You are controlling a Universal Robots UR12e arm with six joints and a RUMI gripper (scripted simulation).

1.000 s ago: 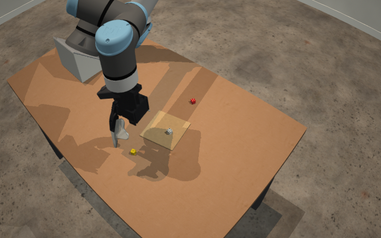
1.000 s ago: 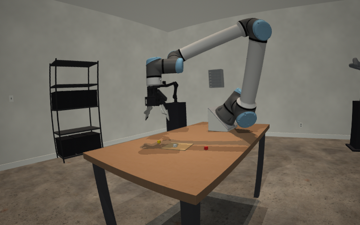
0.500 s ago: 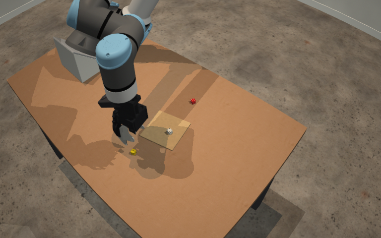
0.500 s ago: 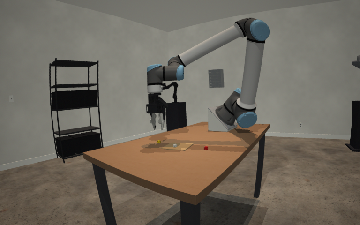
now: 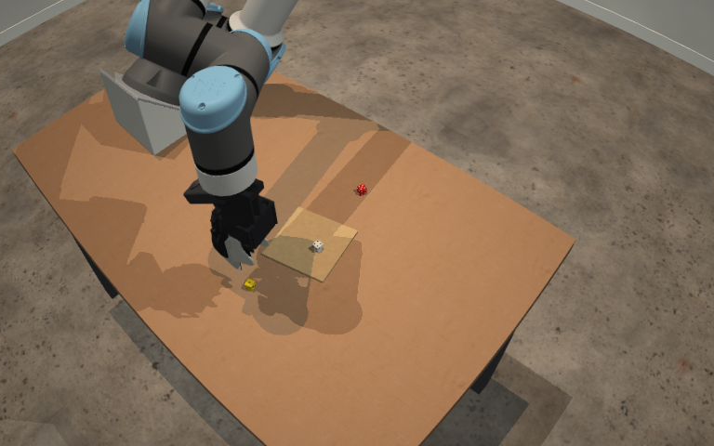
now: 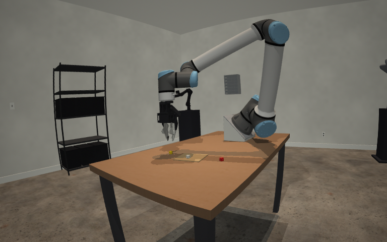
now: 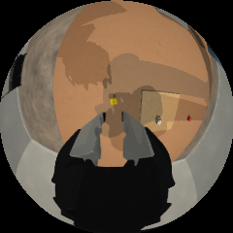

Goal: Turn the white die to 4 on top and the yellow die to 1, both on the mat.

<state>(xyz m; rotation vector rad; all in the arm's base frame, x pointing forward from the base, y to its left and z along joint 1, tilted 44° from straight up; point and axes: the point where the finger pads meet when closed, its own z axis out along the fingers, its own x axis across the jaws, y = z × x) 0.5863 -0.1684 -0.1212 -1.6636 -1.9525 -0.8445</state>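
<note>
The yellow die (image 5: 249,284) (image 6: 170,152) (image 7: 114,101) sits on the table beside the mat. Its top seems to show a single dark pip, too small to be sure. The white die (image 5: 318,245) (image 6: 187,156) (image 7: 158,119) sits on the tan mat (image 5: 295,226) (image 6: 200,158) (image 7: 155,99). Its top shows several pips that I cannot count surely. The red die (image 5: 362,190) (image 6: 221,159) (image 7: 189,118) sits on the table beyond the mat; its top number is unclear. My gripper (image 5: 246,264) (image 6: 170,139) (image 7: 114,113) points down above the table near the yellow die, partly open and empty.
The arm's grey base mount (image 5: 151,124) (image 6: 230,133) stands at one end of the table (image 5: 432,276) (image 6: 159,179). The table's long edge lies beyond the yellow die, away from the mat. Arm shadows fall across the dice and mat.
</note>
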